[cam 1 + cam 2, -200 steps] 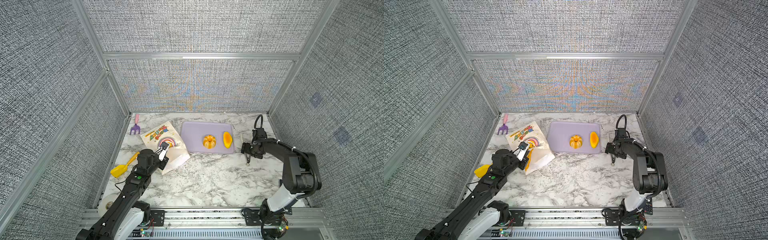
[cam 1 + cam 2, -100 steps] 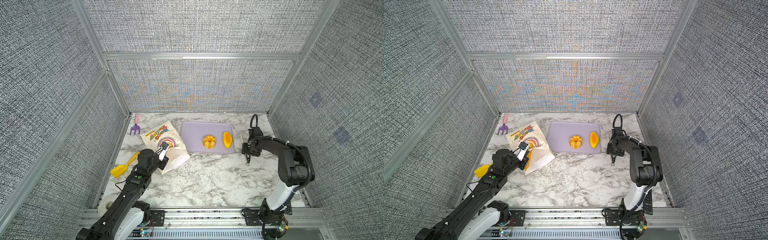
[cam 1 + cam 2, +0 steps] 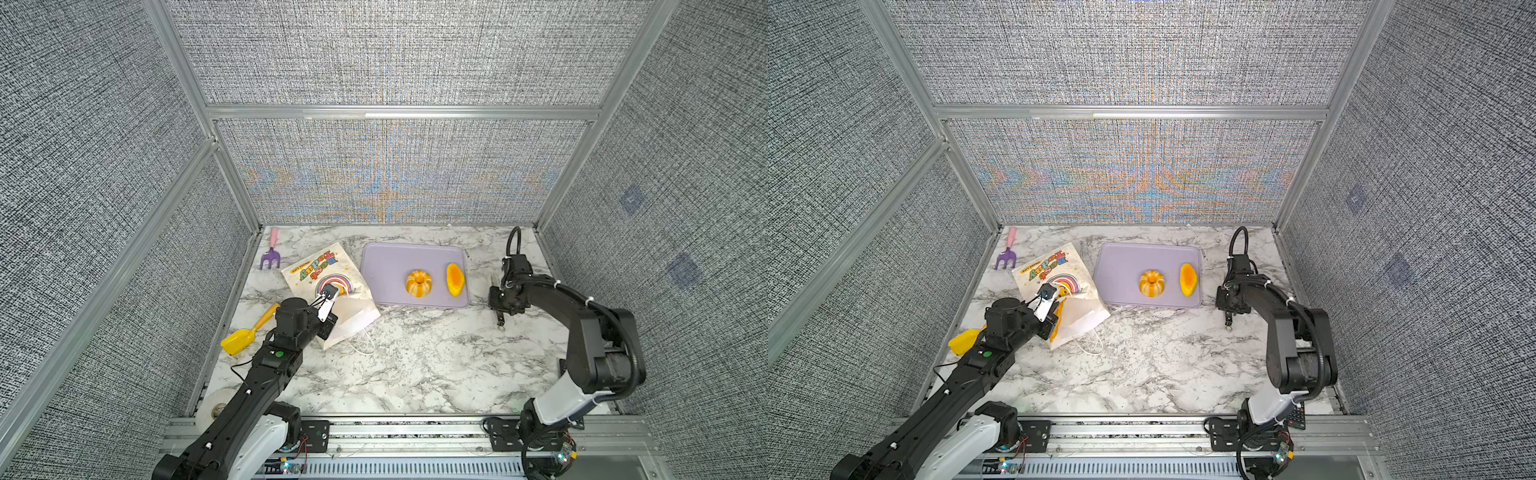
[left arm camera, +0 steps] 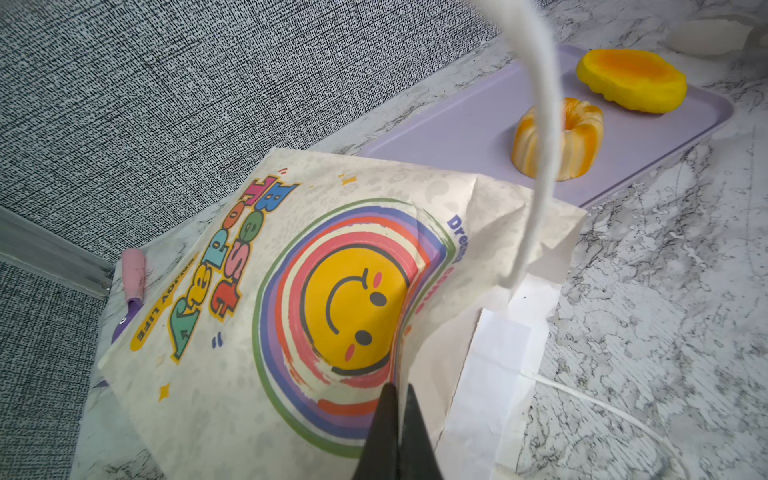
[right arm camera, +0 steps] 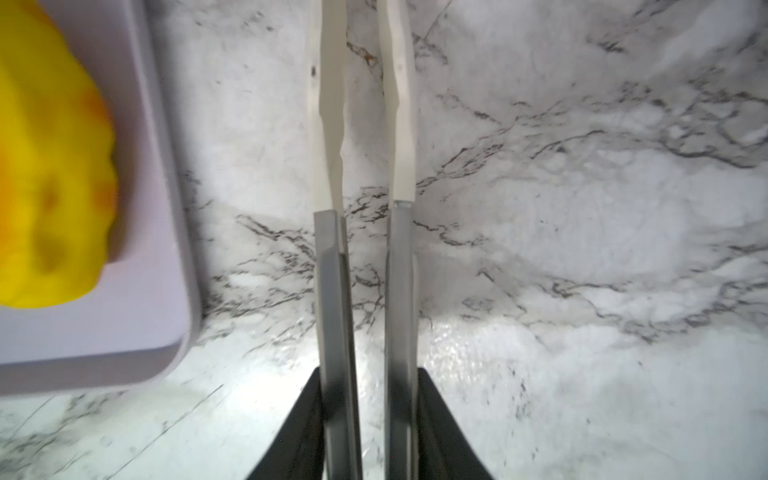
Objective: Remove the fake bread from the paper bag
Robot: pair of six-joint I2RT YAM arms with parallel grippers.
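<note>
Left of centre in both top views, the paper bag (image 3: 328, 272) lies flat on the marble desk (image 3: 415, 357), printed side up. Its right edge is against the left side of a lilac tray (image 3: 386, 266). The left tool (image 4: 397, 390) is pinched tight on the top sheet of the bag at its mouth, holding that sheet up off the white inner layer. A white cord handle (image 3: 362, 345) loops out onto the desk below the mouth. In a top view, one orange bread piece (image 3: 1059, 318) shows inside the opened mouth, just beside the tool.

Two more breads sit on the right half of the tray: a ring bun (image 3: 418, 283) and, near it to the right, an oval roll (image 3: 454, 279), not touching.

The right tool (image 5: 363, 62) hangs over bare desk just right of the tray's lower right corner. Its slim white fingers (image 5: 332, 104) stand a narrow gap apart with nothing between them.

At the left edge lie a yellow shovel (image 3: 245, 336) and, higher up, a purple rake (image 3: 270, 258).
</note>
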